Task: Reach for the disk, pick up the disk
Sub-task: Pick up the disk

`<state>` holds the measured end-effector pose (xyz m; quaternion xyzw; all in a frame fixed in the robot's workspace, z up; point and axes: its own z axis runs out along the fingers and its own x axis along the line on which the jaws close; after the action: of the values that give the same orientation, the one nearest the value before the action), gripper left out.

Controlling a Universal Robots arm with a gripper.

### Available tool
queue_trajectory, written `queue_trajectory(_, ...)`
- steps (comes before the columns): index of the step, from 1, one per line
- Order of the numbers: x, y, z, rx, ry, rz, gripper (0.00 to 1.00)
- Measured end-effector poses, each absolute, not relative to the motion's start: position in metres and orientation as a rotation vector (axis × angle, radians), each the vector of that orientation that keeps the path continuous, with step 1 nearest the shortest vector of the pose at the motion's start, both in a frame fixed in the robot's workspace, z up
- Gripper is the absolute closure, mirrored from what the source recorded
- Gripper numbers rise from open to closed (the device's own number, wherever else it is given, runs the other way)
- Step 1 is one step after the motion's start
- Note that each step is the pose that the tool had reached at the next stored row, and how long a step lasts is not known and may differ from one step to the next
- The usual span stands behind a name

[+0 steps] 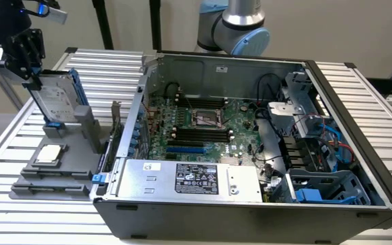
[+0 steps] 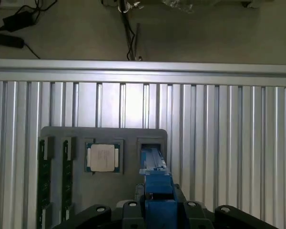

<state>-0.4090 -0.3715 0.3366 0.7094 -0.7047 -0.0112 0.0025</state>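
Fingers [image 2: 133, 214] part-closed, pinching upper end of upright disk [image 1: 53, 99] in grey holder [image 1: 80, 153]. Likely stiff, dense, shock-sensitive; blue rails [image 2: 155, 186] give firmer purchase than slick metal faces.

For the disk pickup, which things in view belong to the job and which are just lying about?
Job:
disk, upright in the grey holder
pincer at its top edge

Lying about:
square chip on the holder
open computer case
silver box with black label
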Motion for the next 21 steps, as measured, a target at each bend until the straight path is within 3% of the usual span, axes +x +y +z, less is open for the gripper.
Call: queue_trajectory(21, -0.365, -0.373, 0.429, 2.249, -2.209, -0.060, 0.67)
